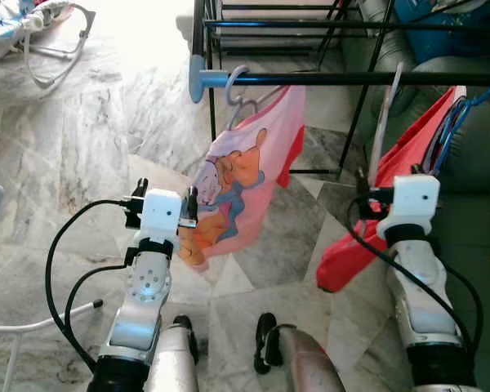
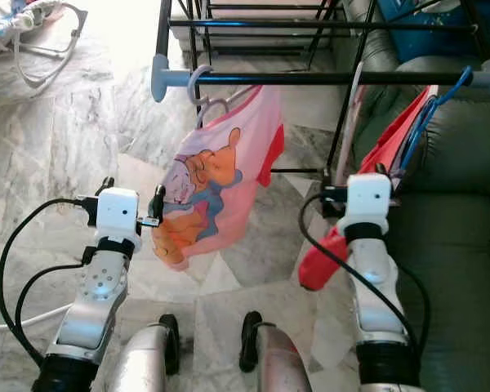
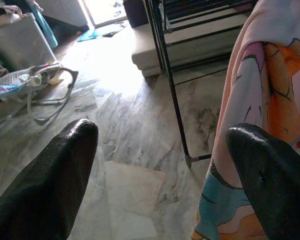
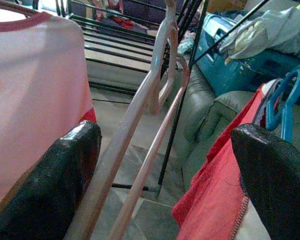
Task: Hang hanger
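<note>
**Hanger on rail, already hooked: risk notes**

Right pincer (image 4: 160,175) sits below the black rail (image 1: 351,78) of the drying rack. Its fingers are spread wide in the right wrist view, with the pale pink hanger (image 4: 140,125) running up between them, close to one finger (image 4: 55,175). I cannot tell whether that finger actually touches it. The hanger's top reaches the rail (image 1: 389,90), and the hook is over the bar.

Left pincer (image 3: 160,180) is also spread apart, holding nothing, just beside the pink cartoon shirt (image 1: 245,184), which hangs from its own hanger on the rail. A red garment (image 1: 392,188) on a blue hanger (image 1: 457,114) hangs on the other side of the right arm.

Risks as I judge them:
- With the fingers this far apart, the hanger hangs from the rail. If the hook comes off, it drops to the marble floor (image 1: 90,163).
- Any sideways move of the right arm could snag the red garment and drag it off.
- Lifting blindly could knock the rail and swing the pink shirt into the left fingers.
</note>
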Tool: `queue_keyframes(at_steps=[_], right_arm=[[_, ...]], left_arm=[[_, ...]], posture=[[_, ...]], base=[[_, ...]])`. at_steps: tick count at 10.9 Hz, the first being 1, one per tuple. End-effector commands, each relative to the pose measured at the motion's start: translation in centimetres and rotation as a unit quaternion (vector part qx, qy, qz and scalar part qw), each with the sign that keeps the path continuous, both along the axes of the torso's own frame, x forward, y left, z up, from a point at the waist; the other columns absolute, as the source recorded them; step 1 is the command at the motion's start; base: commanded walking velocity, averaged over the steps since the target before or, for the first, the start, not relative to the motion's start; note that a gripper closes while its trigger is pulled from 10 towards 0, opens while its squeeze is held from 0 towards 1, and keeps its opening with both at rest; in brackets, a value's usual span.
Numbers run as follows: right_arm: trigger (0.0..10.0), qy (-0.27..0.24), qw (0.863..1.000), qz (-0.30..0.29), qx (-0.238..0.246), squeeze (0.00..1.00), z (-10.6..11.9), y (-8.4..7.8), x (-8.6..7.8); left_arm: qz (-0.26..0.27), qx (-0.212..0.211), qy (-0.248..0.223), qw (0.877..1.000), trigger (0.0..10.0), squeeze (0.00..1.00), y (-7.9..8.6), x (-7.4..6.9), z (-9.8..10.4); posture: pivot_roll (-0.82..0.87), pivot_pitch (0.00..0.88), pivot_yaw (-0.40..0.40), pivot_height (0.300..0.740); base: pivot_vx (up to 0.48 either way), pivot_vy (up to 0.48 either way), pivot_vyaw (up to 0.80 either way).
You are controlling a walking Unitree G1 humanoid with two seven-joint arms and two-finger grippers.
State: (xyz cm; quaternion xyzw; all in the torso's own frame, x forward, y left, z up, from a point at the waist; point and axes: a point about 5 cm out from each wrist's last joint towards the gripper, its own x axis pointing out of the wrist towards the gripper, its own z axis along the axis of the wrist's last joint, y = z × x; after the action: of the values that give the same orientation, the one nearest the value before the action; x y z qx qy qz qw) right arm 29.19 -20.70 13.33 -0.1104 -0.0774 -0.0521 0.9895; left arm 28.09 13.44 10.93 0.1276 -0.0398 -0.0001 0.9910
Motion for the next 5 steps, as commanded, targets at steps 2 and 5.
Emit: queue_keyframes(at_steps=[2,5], right_arm=[[10.0,-0.001,1.000,0.003,-0.001,1.00,0.08,0.04,-0.35],[10.0,0.001,1.000,0.014,-0.007,1.00,0.45,0.40,0.14]], left_arm=[[0.001,0.008,0.013,1.000,10.0,0.00,0.12,-0.36,-0.80],[0.003,0.006,0.013,1.000,10.0,0.00,0.16,-0.36,-0.84]], posture=[[-0.02,0.193,-0.016,0.740],[-0.01,0.200,-0.019,0.740]], base=[[0.000,0.000,0.00],[-0.092,0.000,0.00]])
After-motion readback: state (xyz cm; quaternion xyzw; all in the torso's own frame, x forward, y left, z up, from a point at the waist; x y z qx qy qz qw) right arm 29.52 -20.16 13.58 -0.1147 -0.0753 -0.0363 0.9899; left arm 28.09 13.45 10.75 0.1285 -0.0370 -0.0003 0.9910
